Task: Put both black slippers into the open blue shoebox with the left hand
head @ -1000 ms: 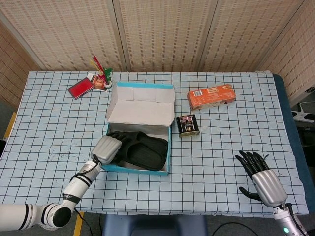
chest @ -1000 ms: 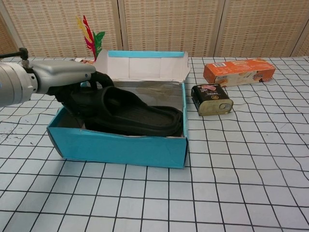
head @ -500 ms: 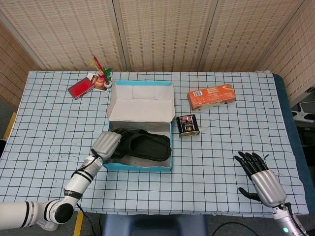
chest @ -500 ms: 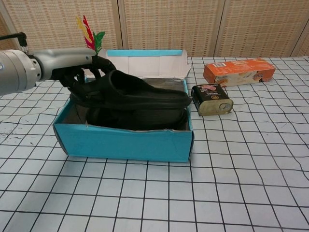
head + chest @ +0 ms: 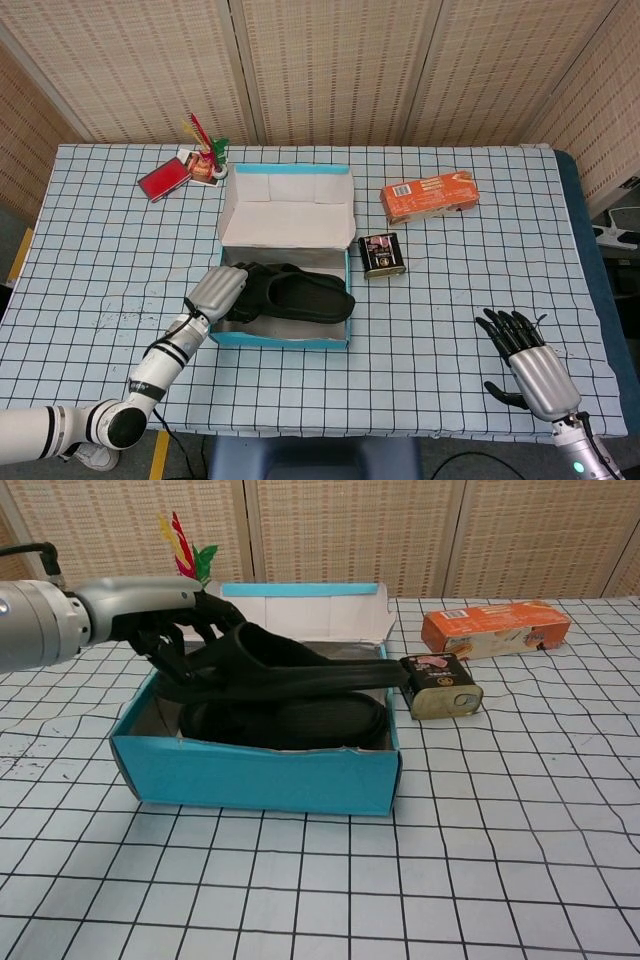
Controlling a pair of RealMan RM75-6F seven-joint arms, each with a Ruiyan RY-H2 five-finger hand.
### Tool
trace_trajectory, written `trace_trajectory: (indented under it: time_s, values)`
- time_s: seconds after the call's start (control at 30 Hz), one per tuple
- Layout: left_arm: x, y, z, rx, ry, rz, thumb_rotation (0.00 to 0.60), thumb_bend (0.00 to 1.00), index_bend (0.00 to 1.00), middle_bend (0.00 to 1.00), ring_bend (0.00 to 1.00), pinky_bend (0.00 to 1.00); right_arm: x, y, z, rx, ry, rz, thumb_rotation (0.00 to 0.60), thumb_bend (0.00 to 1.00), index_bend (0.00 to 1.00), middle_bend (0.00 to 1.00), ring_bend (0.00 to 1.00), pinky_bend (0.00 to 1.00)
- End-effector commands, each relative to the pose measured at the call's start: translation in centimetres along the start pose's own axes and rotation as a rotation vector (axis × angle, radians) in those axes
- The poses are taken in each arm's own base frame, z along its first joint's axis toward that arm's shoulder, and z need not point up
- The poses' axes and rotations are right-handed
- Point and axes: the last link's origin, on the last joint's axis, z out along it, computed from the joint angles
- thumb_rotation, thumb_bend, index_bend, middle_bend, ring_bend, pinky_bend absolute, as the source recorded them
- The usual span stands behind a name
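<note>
The open blue shoebox [image 5: 285,338] [image 5: 260,775] stands mid-table with its lid up at the back. One black slipper [image 5: 290,722] lies flat inside it. My left hand [image 5: 217,293] [image 5: 150,615] grips the second black slipper [image 5: 300,295] [image 5: 270,665] at its left end and holds it above the first. This slipper's heel sticks out over the box's right wall, close to the tin. My right hand [image 5: 530,365] hovers over the front right of the table, fingers spread, holding nothing.
A small dark tin [image 5: 381,255] [image 5: 438,685] sits just right of the box. An orange carton [image 5: 428,195] [image 5: 495,627] lies behind it. A red case [image 5: 164,179] and a holder with coloured feathers [image 5: 207,150] stand at the back left.
My left hand has lifted the upper slipper from inside the box and shifted it to the right, so its heel now overhangs the right wall. The right hand stays put.
</note>
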Motion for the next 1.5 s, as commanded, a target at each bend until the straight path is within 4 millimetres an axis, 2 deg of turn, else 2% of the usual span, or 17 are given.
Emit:
trace_trajectory:
  time_s: [0.03,0.3,0.63,0.87,1.0,1.5]
  values:
    - [-0.7,-0.1,0.4,0.000,-0.022,-0.004,0.600,0.46,0.53,0.68,0.71,0.66,0.0,-0.1,0.0,0.001,-0.002,-0.001,0.600,0.11,0.00,0.00,0.00,0.00]
    - [-2.0,-0.3,1.3,0.011,-0.003,0.048,0.600,0.46,0.54,0.69,0.72,0.67,-0.1,0.0,0.1,0.001,-0.003,-0.001,0.600,0.11,0.00,0.00,0.00,0.00]
    - [-5.1,-1.3,2.1,0.062,0.057,0.140,0.600,0.45,0.59,0.75,0.78,0.73,0.0,0.0,0.0,0.006,-0.003,-0.001,0.600,0.11,0.00,0.00,0.00,0.00]
    - [-6.4,-1.7,2.2,0.070,0.080,0.216,0.600,0.45,0.59,0.75,0.78,0.73,0.0,0.0,0.0,0.007,-0.005,-0.001,0.600,0.11,0.00,0.00,0.00,0.00]
    - [-6.6,-1.9,2.3,0.072,0.107,0.292,0.600,0.44,0.59,0.75,0.78,0.74,-0.1,-0.1,0.0,0.008,-0.008,0.000,0.600,0.11,0.00,0.00,0.00,0.00]
    - [-9.9,-3.4,2.2,0.075,0.063,0.557,0.600,0.45,0.60,0.76,0.79,0.74,-0.2,-0.2,-0.1,0.006,-0.019,-0.001,0.600,0.11,0.00,0.00,0.00,0.00]
